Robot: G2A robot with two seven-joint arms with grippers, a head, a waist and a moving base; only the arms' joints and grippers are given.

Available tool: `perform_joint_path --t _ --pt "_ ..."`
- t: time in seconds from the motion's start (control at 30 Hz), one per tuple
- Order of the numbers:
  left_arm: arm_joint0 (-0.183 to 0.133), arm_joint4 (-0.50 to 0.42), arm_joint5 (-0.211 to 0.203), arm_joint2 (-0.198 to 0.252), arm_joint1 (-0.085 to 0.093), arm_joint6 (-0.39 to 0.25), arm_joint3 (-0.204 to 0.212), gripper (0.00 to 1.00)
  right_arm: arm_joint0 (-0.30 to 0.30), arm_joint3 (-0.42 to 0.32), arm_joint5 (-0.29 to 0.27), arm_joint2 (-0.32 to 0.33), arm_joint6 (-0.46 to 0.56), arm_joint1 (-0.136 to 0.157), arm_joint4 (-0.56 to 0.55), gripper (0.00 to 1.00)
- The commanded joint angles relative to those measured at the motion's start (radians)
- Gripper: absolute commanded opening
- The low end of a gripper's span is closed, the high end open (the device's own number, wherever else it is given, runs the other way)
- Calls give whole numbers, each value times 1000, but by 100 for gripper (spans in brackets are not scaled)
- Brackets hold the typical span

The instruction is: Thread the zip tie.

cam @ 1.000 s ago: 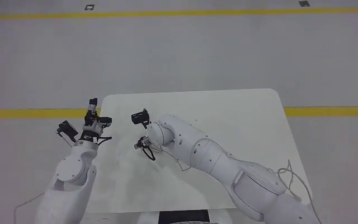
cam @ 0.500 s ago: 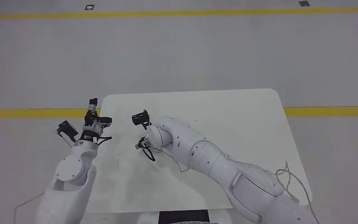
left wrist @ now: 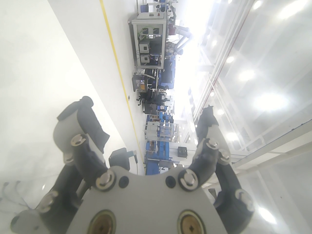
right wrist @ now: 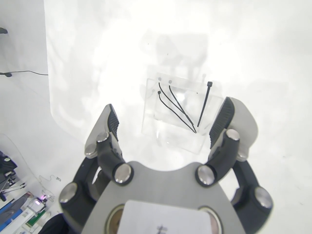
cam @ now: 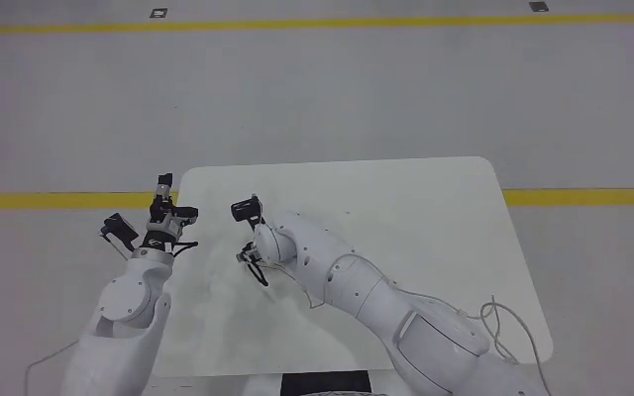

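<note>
Four black zip ties lie in a shallow clear tray [right wrist: 147,113] on the white table [cam: 416,218]. Three of the ties [right wrist: 174,104] come together near their tips. The fourth zip tie [right wrist: 204,103] lies apart, with its square head at the far end. My right gripper [right wrist: 168,113] hangs open just above the tray's near side, empty, and it sits left of the table's middle [cam: 255,264]. My left gripper [left wrist: 145,108] is open and empty at the table's left edge [cam: 170,198], pointing out toward the room.
A yellow floor line [cam: 575,196] passes behind the table. A thin black cable [right wrist: 26,72] lies on the floor off the table's edge. Bare tabletop stretches to the right of the right arm.
My right arm has shifted slightly to the left, its gripper staying open. The left arm has not moved.
</note>
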Motion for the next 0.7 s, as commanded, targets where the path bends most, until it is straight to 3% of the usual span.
perform_joint_path --t 0.0,0.2,0.5,0.6,0.67 --pt "0 0 0 0 0 0 0 100 -11 -4 0 19 1 -5 -33 100" --pt "0 0 0 0 0 0 0 100 -53 -47 0 84 26 -15 -133 100" --pt "0 0 0 0 0 0 0 100 -176 -221 0 167 122 -19 -328 99" --pt "0 0 0 0 0 0 0 100 -205 -258 0 182 156 -17 -367 80" --pt "0 0 0 0 0 0 0 100 -213 -266 0 188 167 -15 -373 78"
